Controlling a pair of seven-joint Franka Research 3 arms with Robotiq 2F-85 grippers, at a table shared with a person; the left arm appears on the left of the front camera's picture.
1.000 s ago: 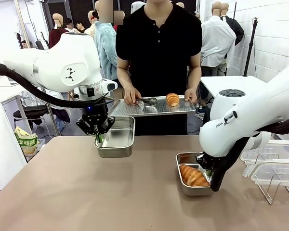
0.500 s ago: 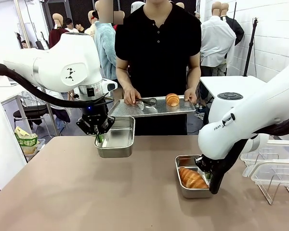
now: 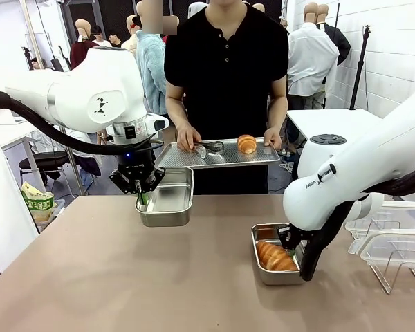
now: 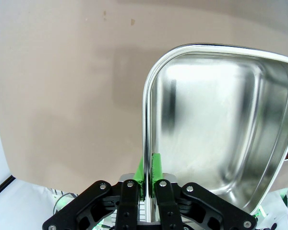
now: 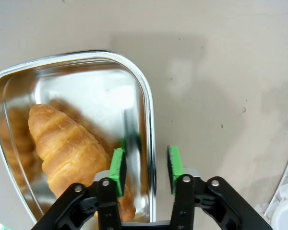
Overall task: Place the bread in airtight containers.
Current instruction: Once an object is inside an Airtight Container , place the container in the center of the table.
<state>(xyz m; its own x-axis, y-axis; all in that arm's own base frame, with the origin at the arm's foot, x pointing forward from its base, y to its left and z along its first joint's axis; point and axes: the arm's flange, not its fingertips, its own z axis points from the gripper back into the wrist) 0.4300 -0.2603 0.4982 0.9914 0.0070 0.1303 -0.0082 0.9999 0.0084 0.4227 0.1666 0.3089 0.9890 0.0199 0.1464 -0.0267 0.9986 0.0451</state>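
Note:
One golden croissant roll (image 3: 275,256) (image 5: 67,143) lies in a steel tin (image 3: 257,268) (image 5: 86,53) resting on the table at right. My right gripper (image 3: 299,254) (image 5: 146,166) straddles that tin's right rim, open, with a gap on each side of the rim. My left gripper (image 3: 144,199) (image 4: 148,184) is shut on the rim of an empty tin (image 3: 167,216) (image 4: 216,48), held well above the table at the left. The second roll (image 3: 247,143) sits on a flat tray (image 3: 187,158) that a person holds at the far side.
Metal tongs (image 3: 211,146) lie on the person's tray. Clear white-rimmed lids and a wire rack (image 3: 394,249) stand at the right edge. A printed bag (image 3: 36,202) hangs off the table's left. Bare tabletop (image 3: 159,277) lies between the tins.
The right arm and the tin with the roll have shifted slightly left and toward the near edge. The left arm and its tin have stayed still.

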